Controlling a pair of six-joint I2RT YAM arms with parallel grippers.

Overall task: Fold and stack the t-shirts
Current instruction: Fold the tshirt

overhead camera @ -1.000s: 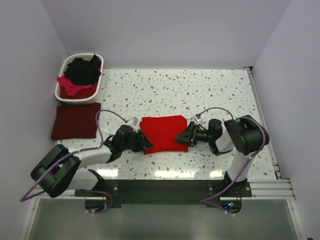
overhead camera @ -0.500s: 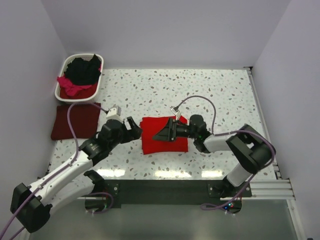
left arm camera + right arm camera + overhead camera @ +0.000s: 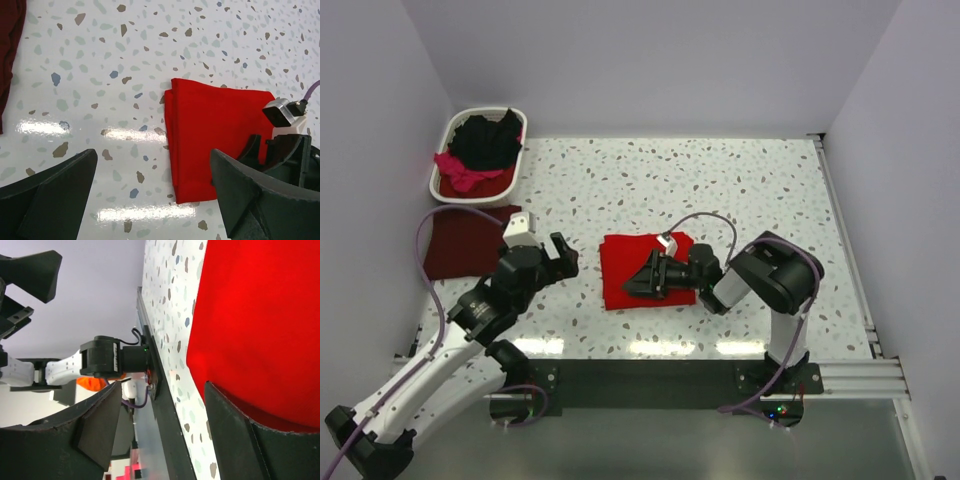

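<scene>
The bright red t-shirt [image 3: 620, 262] is seen folded into a flat packet at the middle of the table [image 3: 770, 190], slightly longer from left to right than from near to far. The left gripper [image 3: 560, 262] is held just beside the packet's left edge, clear of the cloth, its fingers spread wide with nothing between them; in the left wrist view that edge, with its layers showing, is faced squarely. The right gripper [image 3: 635, 283] is placed low over the near part of the packet, its fingers parted and no cloth pinched, though whether one finger touches the cloth cannot be told. The dark maroon t-shirt [image 3: 460, 245] is laid folded well apart to the left, near the laundry basket [image 3: 438, 175], in which black and pink shirts are heaped. Stacking is judged to be the step in hand: the packet would have to be carried leftward, and its left edge and the maroon shirt are both nearer the left arm
</scene>
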